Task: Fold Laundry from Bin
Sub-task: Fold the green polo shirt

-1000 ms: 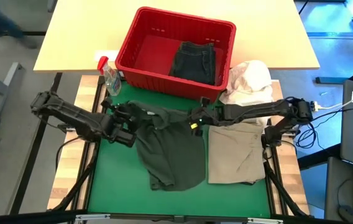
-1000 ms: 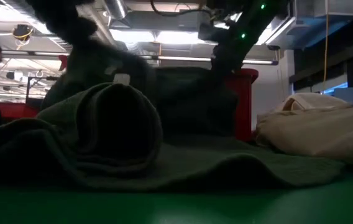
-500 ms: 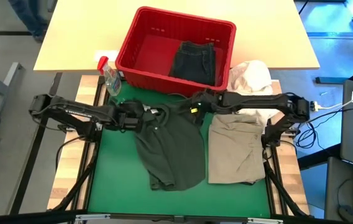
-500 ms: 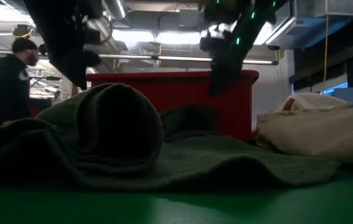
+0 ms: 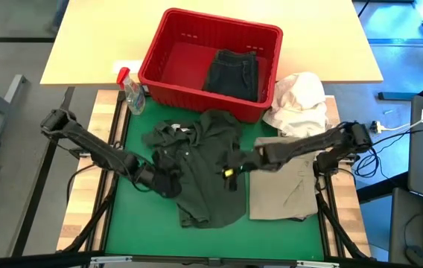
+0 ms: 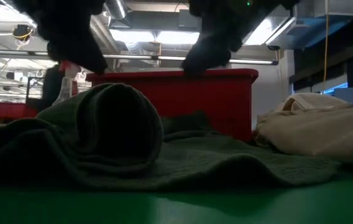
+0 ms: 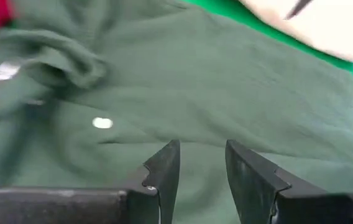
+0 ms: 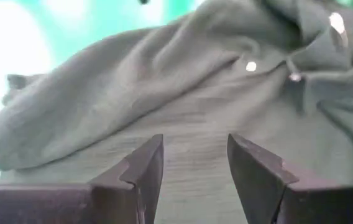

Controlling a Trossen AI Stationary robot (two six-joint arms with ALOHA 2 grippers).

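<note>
Left gripper [image 5: 168,181] and right gripper [image 5: 230,167] hovering over dark shirt [image 5: 204,171] on green mat [image 5: 129,223], fingers parted, holding nothing. Bunched collar risking crooked fold. Beyond, red bin [image 5: 163,52] keeping black garment [image 5: 234,73].

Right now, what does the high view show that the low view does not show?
Only the high view shows the dark garment inside the red bin and the white cloth bundle. Only the low view shows the room's ceiling lights. Both share the bin, the spray bottle, both grippers, the shirt and the folded khaki garment.
</note>
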